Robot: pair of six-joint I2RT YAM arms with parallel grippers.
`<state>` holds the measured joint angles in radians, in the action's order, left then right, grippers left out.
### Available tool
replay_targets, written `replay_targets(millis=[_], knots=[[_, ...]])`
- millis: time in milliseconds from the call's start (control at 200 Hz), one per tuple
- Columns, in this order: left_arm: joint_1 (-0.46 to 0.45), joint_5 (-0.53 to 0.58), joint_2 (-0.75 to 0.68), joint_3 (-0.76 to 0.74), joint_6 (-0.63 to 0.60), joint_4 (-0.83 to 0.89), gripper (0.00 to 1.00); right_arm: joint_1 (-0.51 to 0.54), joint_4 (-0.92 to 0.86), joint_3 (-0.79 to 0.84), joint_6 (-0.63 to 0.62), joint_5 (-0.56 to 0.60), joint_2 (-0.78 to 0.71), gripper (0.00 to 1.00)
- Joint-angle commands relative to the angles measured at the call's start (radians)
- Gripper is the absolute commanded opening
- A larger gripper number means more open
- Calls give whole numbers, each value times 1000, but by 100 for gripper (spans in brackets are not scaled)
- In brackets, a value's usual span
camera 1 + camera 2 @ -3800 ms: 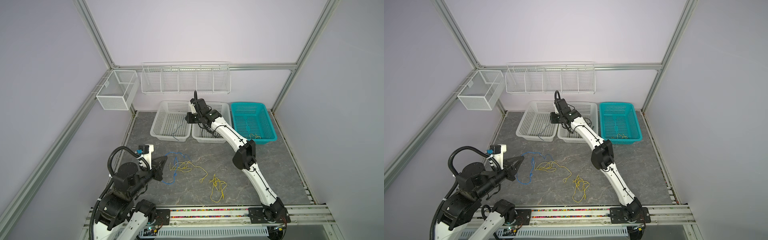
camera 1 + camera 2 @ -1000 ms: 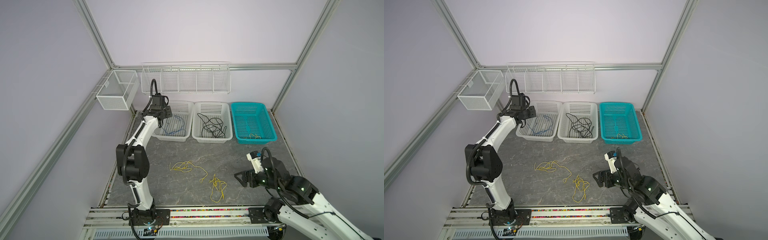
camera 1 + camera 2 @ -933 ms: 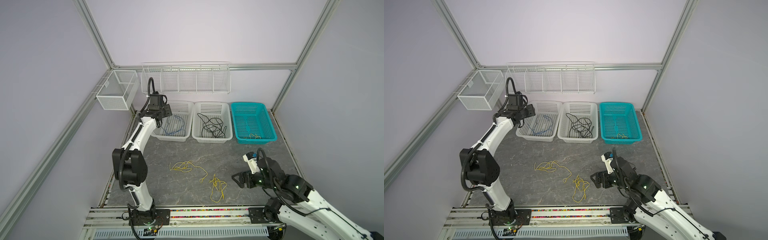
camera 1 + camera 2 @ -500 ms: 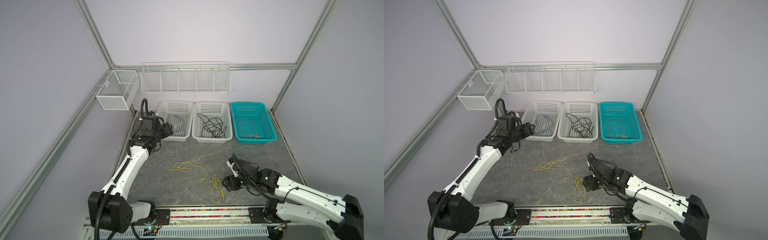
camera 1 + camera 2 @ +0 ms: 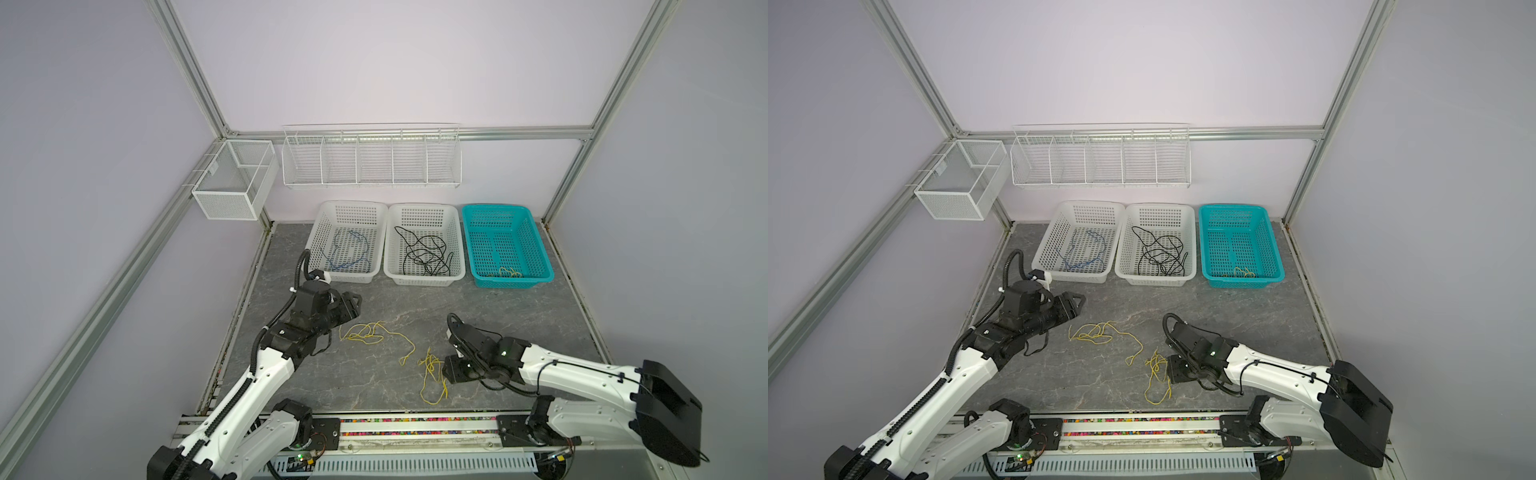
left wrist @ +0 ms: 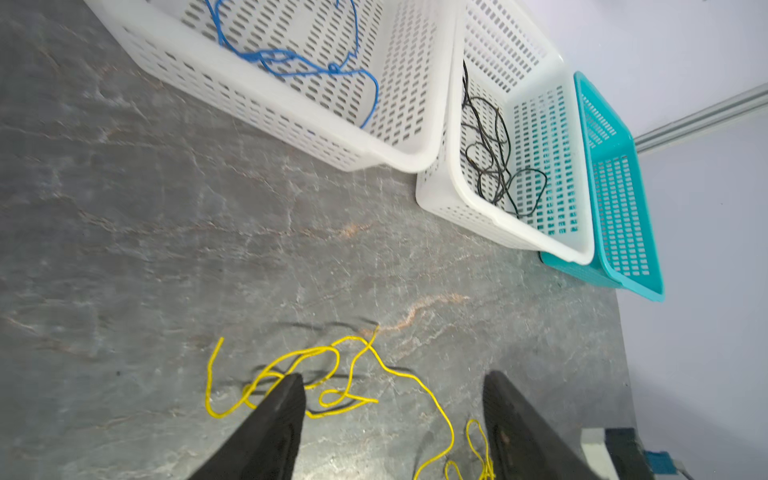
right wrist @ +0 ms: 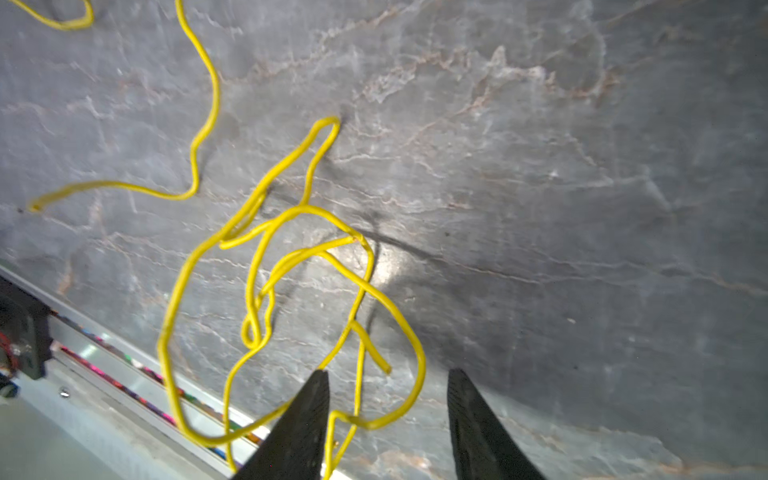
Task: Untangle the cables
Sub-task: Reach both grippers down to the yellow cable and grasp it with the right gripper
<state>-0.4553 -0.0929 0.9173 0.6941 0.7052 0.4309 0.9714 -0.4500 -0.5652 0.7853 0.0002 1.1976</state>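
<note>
Right hand [image 7: 387, 374], fingers apart astride several loops of yellow cable [image 7: 309, 208], may pinch multiple strands and tighten the snarl; left hand [image 6: 394, 376] is spread and empty.

Three baskets stand in a row at the back of my table [image 5: 519, 316]: the left basket [image 5: 349, 277] holds a cable [image 5: 351, 262], the middle basket [image 5: 424, 280] a tangle [image 5: 424, 257], and the right basket [image 5: 515, 283] a third cable [image 5: 507, 272] by its near wall. A rack [image 5: 370, 166] hangs on the wall above them and a box [image 5: 232, 183] up at the left. Before the baskets, the far bunch [image 5: 365, 332] lies left of centre, just right of my left gripper [image 5: 356, 306]. The near bunch [image 5: 432, 374] lies toward the front rail [image 5: 415, 432], its strands between the fingers of my right gripper [image 5: 445, 369].
</note>
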Motion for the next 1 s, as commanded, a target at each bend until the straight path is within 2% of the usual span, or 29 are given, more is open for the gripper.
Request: replay_targets(millis=[0, 75, 150, 345, 485, 630, 785, 875, 995], knots=[[-51, 26, -22, -32, 68, -22, 67, 6, 49, 22, 44, -24, 8, 44], [-94, 49, -38, -51, 93, -19, 67, 9, 53, 28, 48, -25, 1, 44], [-142, 58, -51, -84, 133, -39, 67, 11, 59, 38, 50, -19, -5, 30], [-319, 114, -34, -142, 242, -114, 66, 12, 48, 29, 30, 10, -44, 7], [-396, 134, -17, -159, 288, -171, 65, 11, -114, -30, 17, 144, -155, 7], [-412, 133, -2, -162, 300, -210, 65, 10, -317, -113, 1, 319, -317, 7], [-416, 110, 42, -155, 297, -251, 64, 7, -468, -194, -19, 497, -411, 7], [-423, 100, 59, -156, 304, -284, 65, -1, -476, -232, -63, 509, -427, 7], [-450, 66, 92, -150, 306, -385, 65, -1, -412, -267, -150, 397, -423, 7]])
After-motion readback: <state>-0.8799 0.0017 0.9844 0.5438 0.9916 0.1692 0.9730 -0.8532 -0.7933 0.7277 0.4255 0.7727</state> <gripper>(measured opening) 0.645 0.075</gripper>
